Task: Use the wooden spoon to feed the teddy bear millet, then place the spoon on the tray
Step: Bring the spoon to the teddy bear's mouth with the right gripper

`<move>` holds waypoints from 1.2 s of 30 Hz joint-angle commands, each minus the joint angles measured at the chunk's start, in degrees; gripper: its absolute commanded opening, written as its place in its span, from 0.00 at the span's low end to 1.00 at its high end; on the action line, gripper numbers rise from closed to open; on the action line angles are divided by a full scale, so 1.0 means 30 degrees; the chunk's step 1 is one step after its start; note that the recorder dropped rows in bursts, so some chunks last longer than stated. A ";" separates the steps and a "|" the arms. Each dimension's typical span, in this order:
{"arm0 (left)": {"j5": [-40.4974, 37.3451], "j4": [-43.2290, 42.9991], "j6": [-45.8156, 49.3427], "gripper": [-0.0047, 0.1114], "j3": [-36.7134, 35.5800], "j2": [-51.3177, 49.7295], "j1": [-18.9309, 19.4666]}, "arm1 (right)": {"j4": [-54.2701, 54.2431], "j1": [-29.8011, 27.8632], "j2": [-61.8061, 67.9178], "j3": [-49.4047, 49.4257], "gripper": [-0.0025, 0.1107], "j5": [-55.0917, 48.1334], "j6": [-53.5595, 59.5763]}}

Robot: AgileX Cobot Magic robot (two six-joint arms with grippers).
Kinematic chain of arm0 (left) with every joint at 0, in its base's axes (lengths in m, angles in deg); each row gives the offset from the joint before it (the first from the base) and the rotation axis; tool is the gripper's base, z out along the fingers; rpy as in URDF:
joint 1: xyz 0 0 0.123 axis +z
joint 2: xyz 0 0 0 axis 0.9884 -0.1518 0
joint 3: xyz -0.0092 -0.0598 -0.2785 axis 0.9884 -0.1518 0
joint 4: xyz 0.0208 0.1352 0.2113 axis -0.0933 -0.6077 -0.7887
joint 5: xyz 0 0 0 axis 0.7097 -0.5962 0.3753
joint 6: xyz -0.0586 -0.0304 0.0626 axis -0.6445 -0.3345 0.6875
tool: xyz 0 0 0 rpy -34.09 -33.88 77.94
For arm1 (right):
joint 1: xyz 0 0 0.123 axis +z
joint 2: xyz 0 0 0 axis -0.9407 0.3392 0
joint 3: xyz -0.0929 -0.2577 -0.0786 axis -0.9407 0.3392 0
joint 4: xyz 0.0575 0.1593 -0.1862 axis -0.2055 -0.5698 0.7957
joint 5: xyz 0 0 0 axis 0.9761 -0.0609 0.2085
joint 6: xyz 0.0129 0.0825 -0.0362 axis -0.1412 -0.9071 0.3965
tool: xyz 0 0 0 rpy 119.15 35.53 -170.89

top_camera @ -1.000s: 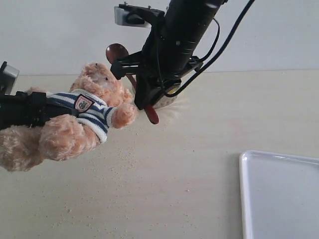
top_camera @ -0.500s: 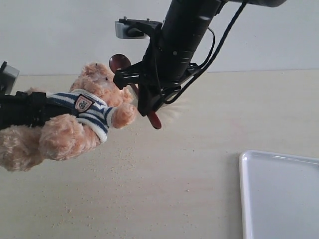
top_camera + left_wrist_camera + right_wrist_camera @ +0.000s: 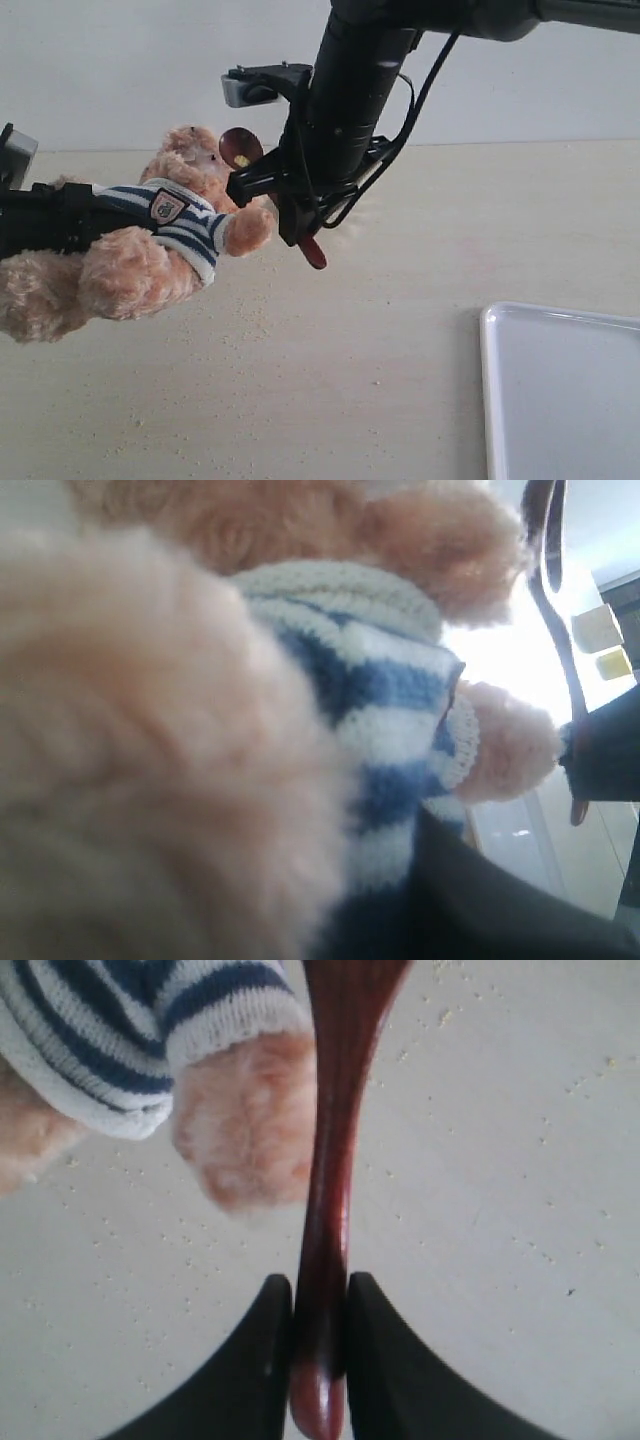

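Wooden spoon (image 3: pixel 240 149), clamped in right gripper (image 3: pixel 320 1298), is held at 3 o'clock of head of teddy bear (image 3: pixel 150 255), itself gripped by left gripper (image 3: pixel 72 216).

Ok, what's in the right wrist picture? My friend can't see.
The right gripper pinches the wooden spoon by its thin handle. Beside it is a fluffy paw of the teddy bear in a striped sleeve, with millet grains scattered on the table behind.

The teddy bear (image 3: pixel 150 245) was held at the left over the worktop (image 3: pixel 350 360), the wooden spoon (image 3: pixel 238 148) just beside its face. The tray (image 3: pixel 560 400) was set on the worktop, well apart at the right.
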 commanded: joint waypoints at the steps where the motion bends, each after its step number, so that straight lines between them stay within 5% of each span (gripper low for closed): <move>1: -0.0522 0.0370 -0.0076 0.08 0.0005 0.0018 0.0083 | 0.0040 0.0479 0.0018 -0.1511 0.02 0.0607 -0.0060; 13: -0.1605 0.0796 -0.0158 0.08 0.0005 0.0018 0.0083 | 0.8377 0.2652 0.1978 -0.3640 0.02 -0.0342 -0.1903; 25: -0.1605 0.0796 -0.0158 0.08 0.0005 0.0018 0.0083 | 0.9976 0.3072 0.1978 -0.3640 0.02 0.1251 -0.1663; 36: -0.1740 0.0762 -0.0136 0.08 0.0005 0.0018 0.0083 | 1.6040 0.5345 0.2023 -0.3640 0.02 0.0072 -0.2561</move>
